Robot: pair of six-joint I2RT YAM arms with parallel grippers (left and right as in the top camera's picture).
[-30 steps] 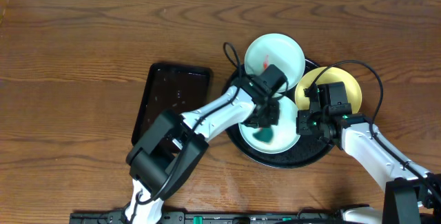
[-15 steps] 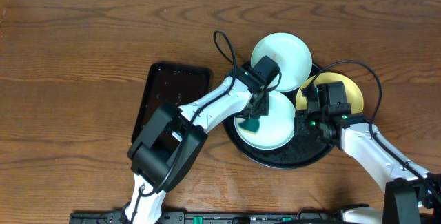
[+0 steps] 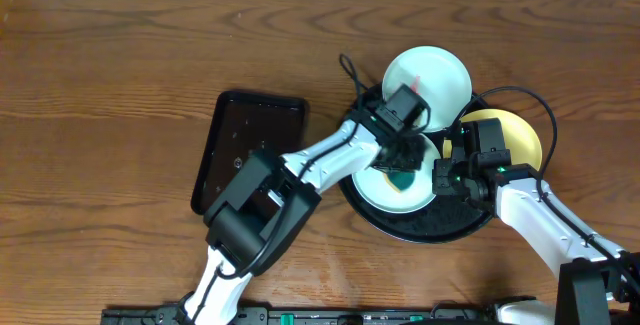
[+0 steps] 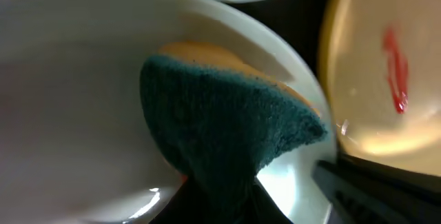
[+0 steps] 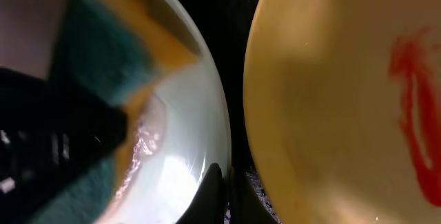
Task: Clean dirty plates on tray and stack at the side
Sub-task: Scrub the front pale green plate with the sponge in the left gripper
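Observation:
The round black tray (image 3: 420, 227) holds a mint-white plate (image 3: 380, 187). My left gripper (image 3: 404, 155) is shut on a green and yellow sponge (image 4: 227, 120) and presses it on this plate (image 4: 69, 114), near its right rim. My right gripper (image 3: 441, 179) is shut on the plate's right rim (image 5: 213, 134), its fingers (image 5: 224, 193) pinching the edge. A pale yellow plate (image 3: 515, 137) with a red streak (image 5: 413, 107) lies at the tray's right edge. A second mint-white plate (image 3: 435, 77) lies at the tray's far edge.
A smaller rectangular black tray (image 3: 250, 150) lies left of the round tray. Dark brown wood tabletop (image 3: 120, 85) spreads to the left and far side. The left arm reaches across from the lower left; the right arm comes from the lower right.
My left gripper has swept the sponge from the plate's near part to its left, then up to its right rim. The plates have shifted slightly right. The right gripper keeps its hold.

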